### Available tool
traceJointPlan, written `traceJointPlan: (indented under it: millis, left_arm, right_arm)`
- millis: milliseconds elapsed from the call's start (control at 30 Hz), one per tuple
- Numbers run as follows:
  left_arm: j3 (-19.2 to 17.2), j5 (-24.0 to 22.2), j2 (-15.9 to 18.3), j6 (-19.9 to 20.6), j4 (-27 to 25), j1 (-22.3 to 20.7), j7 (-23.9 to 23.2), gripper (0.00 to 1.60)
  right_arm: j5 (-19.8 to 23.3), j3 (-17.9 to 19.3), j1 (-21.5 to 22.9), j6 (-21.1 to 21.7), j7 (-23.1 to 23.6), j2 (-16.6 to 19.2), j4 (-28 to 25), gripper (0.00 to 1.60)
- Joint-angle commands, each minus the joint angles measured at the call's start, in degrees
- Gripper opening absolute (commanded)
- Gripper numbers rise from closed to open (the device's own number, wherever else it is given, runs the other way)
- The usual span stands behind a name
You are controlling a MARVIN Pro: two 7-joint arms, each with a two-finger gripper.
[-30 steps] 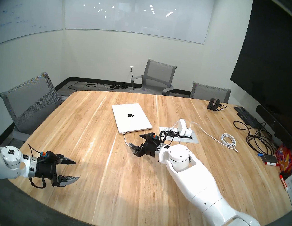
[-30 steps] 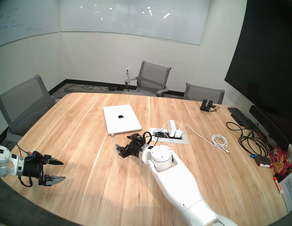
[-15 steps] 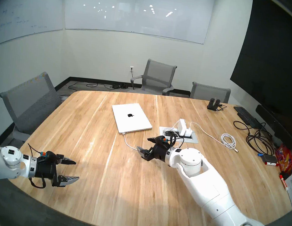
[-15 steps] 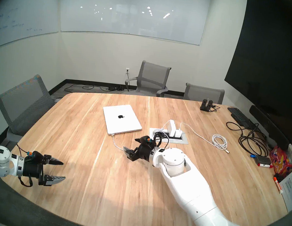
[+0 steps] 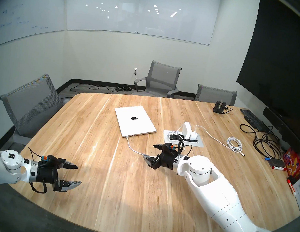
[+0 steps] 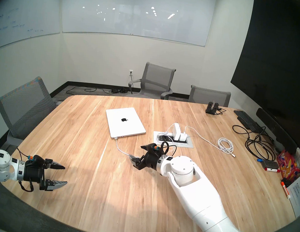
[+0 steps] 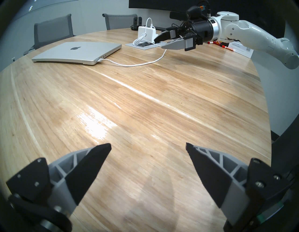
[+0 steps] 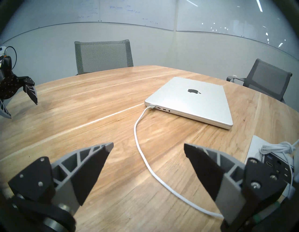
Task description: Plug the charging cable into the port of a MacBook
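Note:
The silver MacBook (image 5: 135, 121) (image 8: 192, 98) lies shut in the middle of the table. The white charging cable (image 5: 130, 146) (image 8: 139, 145) runs from its near left corner across the wood and passes under my right gripper. The cable's connector (image 8: 152, 106) (image 7: 99, 60) sits in the endmost slot of the side edge and covers the port. My right gripper (image 5: 149, 150) (image 8: 148, 145) hangs open and empty above the cable, well short of the laptop. My left gripper (image 5: 79, 175) (image 7: 148, 144) is open over bare wood near the table's left front edge.
A recessed power box (image 5: 201, 144) with white chargers (image 5: 187, 130) lies right of the laptop. A coiled white cord (image 5: 234, 144), black cords (image 5: 265, 146), a black keyboard (image 5: 251, 118) and markers (image 5: 278, 168) fill the right side. Grey chairs (image 5: 33, 105) ring the table.
My right arm has drawn back to the right and toward me, away from the laptop, gripper still open. The cable stays plugged in. The left arm has not moved.

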Motion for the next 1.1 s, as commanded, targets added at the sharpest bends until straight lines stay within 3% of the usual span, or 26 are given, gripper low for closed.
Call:
traceJointPlan:
  millis: [0,400,667,833,933,1033,1067]
  left_arm:
    - [-0.3,0.0,-0.1,-0.1,0.0,-0.3,0.0,1.60]
    - [-0.3,0.0,-0.1,-0.1,0.0,-0.3,0.0,1.60]
    - [-4.4,-0.6,0.0,0.5,-2.1,-6.4,-3.3,1.60]
    - [-6.4,0.2,-0.9,3.6,-3.2,-7.9,-4.2,1.60]
    - [-6.6,1.8,-2.6,8.8,-3.5,-8.3,-3.9,1.60]
    - [-5.7,0.8,-5.2,11.3,-2.8,-7.6,-3.5,1.60]
    - [-5.7,-0.2,-6.2,13.9,-2.9,-7.2,-3.0,1.60]
  right_arm:
    - [-0.1,0.2,0.6,-0.5,-0.3,-0.3,-1.5,1.60]
    - [-0.1,0.2,0.6,-0.5,-0.3,-0.3,-1.6,1.60]
    - [-0.1,0.2,0.7,-0.4,-0.2,-0.4,-1.4,1.60]
    - [-0.1,0.2,0.7,-0.4,-0.2,-0.4,-1.4,1.60]
    - [-0.1,0.2,0.6,-0.4,-0.3,-0.4,-1.5,1.60]
    - [-0.1,0.2,0.6,-0.4,-0.3,-0.3,-1.5,1.60]
    - [-0.1,0.2,0.6,-0.5,-0.3,-0.3,-1.5,1.60]
